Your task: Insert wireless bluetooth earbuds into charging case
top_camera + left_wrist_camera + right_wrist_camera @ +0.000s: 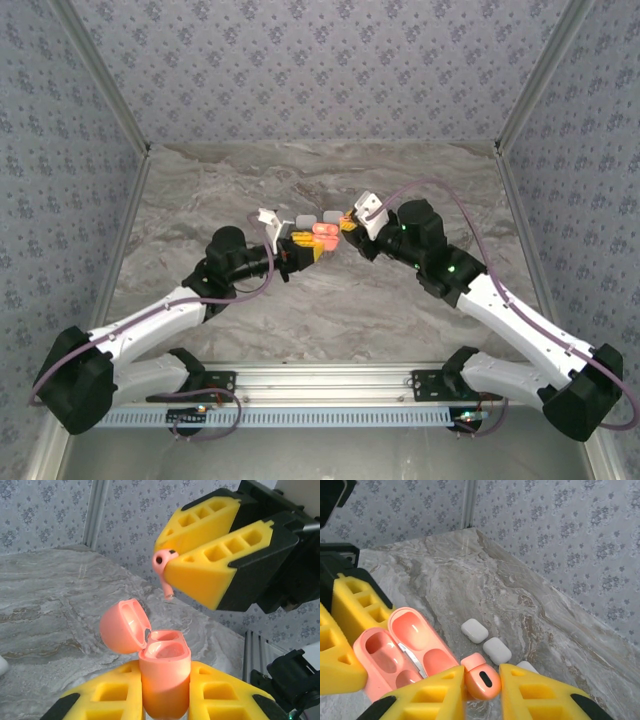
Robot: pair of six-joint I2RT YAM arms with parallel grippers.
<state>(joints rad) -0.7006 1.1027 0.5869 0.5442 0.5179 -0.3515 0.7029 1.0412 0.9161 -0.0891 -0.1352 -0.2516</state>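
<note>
Over the middle of the tabletop, the left jaws clamp the salmon charging case upright with its lid hinged open, steadying its wells for loading; the right jaws pinch the matching earbud just above it, stem pointing towards the case, seemingly lined up for insertion.

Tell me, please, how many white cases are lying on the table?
3 visible in the right wrist view: one white case on the marble table, a second right beside it, and a third peeking out above the yellow finger. Others may be hidden.
</note>
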